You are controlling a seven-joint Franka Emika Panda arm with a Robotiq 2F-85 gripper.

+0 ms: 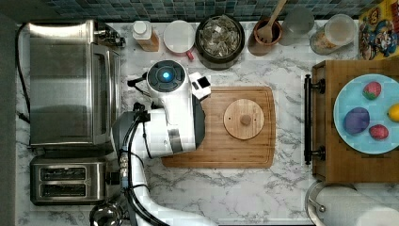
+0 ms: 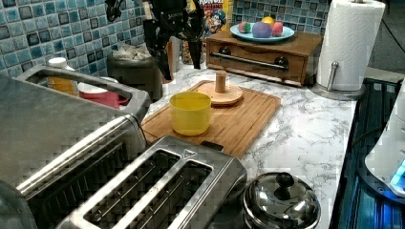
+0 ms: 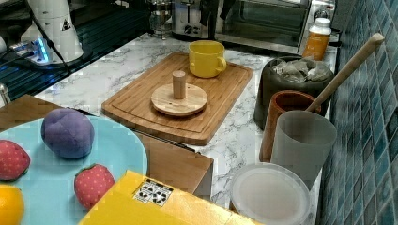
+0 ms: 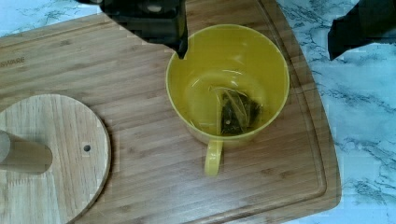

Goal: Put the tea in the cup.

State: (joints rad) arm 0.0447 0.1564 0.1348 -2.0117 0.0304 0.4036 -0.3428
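Tea bag (image 4: 236, 112) lies inside yellow cup (image 4: 228, 84) under wide-spread empty gripper (image 4: 259, 39); cutting board (image 4: 140, 154) stamped "WARE"

The arm (image 1: 169, 117) is glossy white with dark grey joint bands, a round black cap glowing blue at its centre, and black cables bundled along its side. The gripper (image 2: 179, 36) has black fingers.

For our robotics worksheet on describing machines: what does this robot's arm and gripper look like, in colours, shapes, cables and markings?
The arm has rounded white shells with dark grey joints, a round cap with a glowing blue light, and black cables bundled along its side. The gripper is black, with two long slim fingers.
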